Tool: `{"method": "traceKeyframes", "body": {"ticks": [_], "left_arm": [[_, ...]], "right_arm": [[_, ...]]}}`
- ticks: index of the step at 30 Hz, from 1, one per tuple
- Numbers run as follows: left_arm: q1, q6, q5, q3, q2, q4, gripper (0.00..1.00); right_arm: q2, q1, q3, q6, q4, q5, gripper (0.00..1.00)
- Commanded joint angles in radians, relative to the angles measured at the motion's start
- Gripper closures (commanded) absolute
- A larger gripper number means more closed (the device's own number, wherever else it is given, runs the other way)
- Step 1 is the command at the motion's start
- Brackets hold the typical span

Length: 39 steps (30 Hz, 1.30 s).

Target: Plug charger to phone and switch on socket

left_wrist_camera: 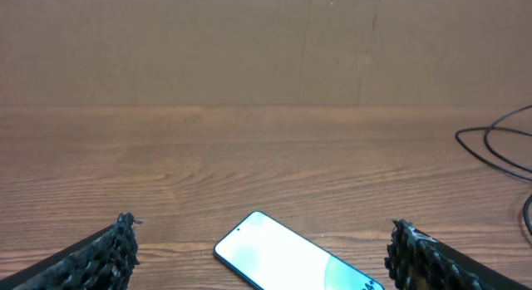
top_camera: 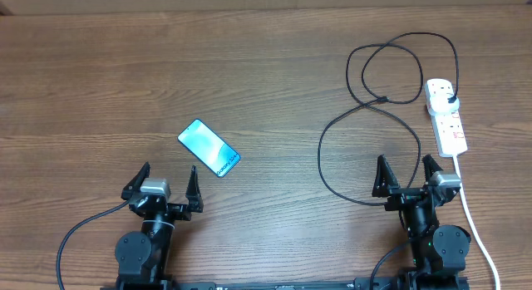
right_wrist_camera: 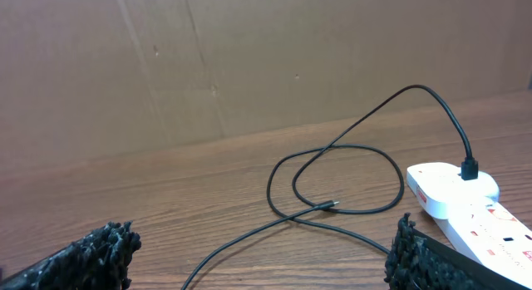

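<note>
My left gripper (top_camera: 168,172) hovers over the wooden tabletop (top_camera: 249,74), fingers spread wide and holding nothing. Just ahead of it the phone (top_camera: 209,148) lies flat, screen up, turned at a slant, with its near corner close to that gripper's right finger.

Further right, well apart from the phone, the black charger cable (top_camera: 321,153) sprawls in loose loops. Its small tip (right_wrist_camera: 331,206) lies free on the wood among the far loops. The nearest loop curves in by my right gripper (top_camera: 405,165), which is also wide open and empty.

The white power strip (top_camera: 446,115) lies ahead and to the right. The cable's black plug (top_camera: 450,99) sits in the white charger block at its far end, and its thick white cord (top_camera: 478,232) trails back past my right arm.
</note>
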Motion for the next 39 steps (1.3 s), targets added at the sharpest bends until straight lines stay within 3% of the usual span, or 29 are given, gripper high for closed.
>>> {"method": "traceKeyframes", "body": {"ticks": [1,9,22,32,39], "left_arm": [[0.005,-0.059,0.011,0.0,-0.01,0.03,0.0],[0.005,-0.188,0.012,0.07,-0.01,0.087,0.0],[0.005,-0.214,-0.016,0.324,0.058,0.027,0.0],[0.005,-0.205,0.025,0.673,0.465,-0.07,0.0],[0.005,-0.205,0.091,1.084,0.869,-0.44,0.0]], "right_arm": [[-0.01,0.001,-0.01,-0.008,0.003,0.009,0.0],[-0.01,0.001,-0.01,-0.007,0.003,0.009,0.0],[-0.01,0.001,-0.01,-0.007,0.003,0.009,0.0],[-0.01,0.001,-0.01,-0.008,0.003,0.009,0.0],[-0.01,0.001,-0.01,-0.007,0.003,0.009,0.0]]}}
